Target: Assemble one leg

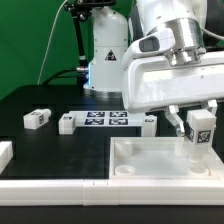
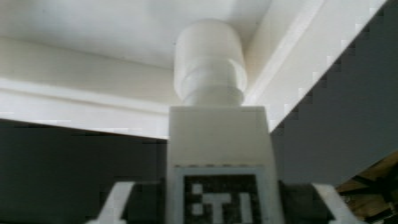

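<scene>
My gripper is shut on a leg, a chunky white block with a black-and-white tag facing the camera. It holds the leg upright over the far right part of the large white panel. In the wrist view the leg sits between my fingers. Its tag is near the camera and its round peg points at the panel's corner. Whether the peg touches the panel I cannot tell. My gripper is at the frame's edge.
The marker board lies behind the panel, with a small white block at each end. Another leg lies at the exterior view's left. A white part shows at the left edge. The robot base stands behind.
</scene>
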